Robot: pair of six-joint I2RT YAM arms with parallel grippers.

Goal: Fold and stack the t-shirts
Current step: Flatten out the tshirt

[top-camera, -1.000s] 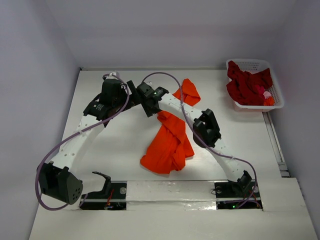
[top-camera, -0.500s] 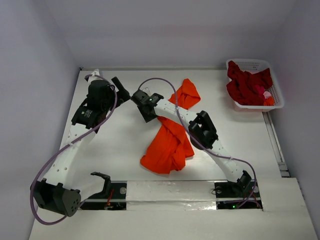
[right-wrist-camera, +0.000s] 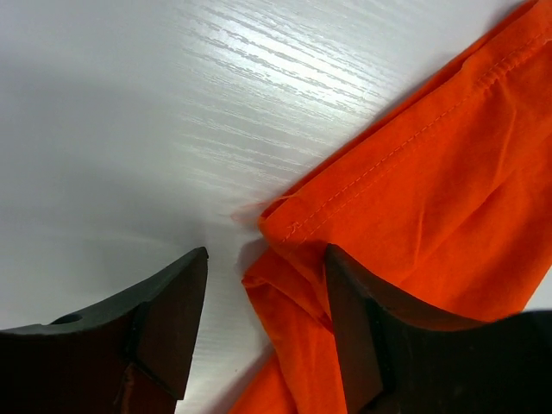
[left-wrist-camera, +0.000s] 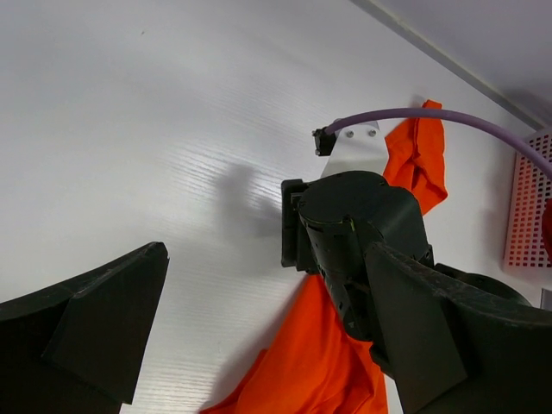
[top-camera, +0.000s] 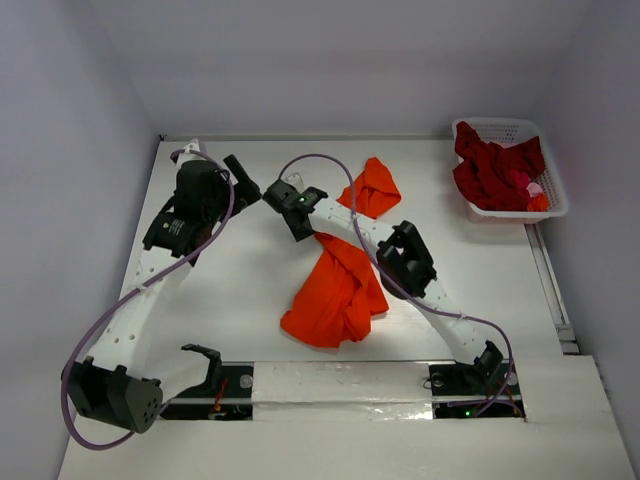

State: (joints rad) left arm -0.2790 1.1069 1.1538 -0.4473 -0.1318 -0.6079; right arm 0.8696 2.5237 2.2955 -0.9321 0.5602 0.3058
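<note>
The orange t-shirt [top-camera: 340,290] lay crumpled mid-table [top-camera: 240,300], its long axis running from the far edge toward the near edge. The dark red t-shirts [top-camera: 495,165] were heaped in the basket [top-camera: 558,195] at the far right corner. The right gripper [right-wrist-camera: 267,254] was the nearer: its jaws stood partly open astride a hemmed corner on the orange shirt's far left side, clamping nothing yet. The left gripper [left-wrist-camera: 267,259] hung wide open and empty, just left of it.
</note>
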